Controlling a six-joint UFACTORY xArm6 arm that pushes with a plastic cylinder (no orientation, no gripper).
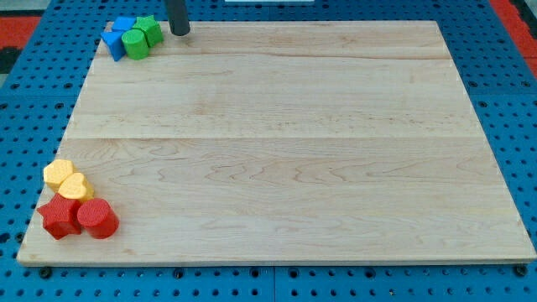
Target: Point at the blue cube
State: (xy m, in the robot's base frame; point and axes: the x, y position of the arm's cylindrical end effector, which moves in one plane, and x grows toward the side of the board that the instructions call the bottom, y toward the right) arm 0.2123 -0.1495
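Note:
Two blue blocks sit at the view's top left corner of the wooden board (277,143): a blue cube (124,25) at the back and a second blue block (113,43) at the front left, its shape unclear. Touching them are a green cylinder (135,44) and a green block (150,30). My tip (180,32) rests on the board just to the right of the green block, a short gap apart. It is about two block widths right of the blue cube.
At the view's bottom left corner a second cluster lies together: a yellow block (58,173), a yellow heart-like block (75,187), a red star-like block (59,216) and a red cylinder (97,219). Blue pegboard surrounds the board.

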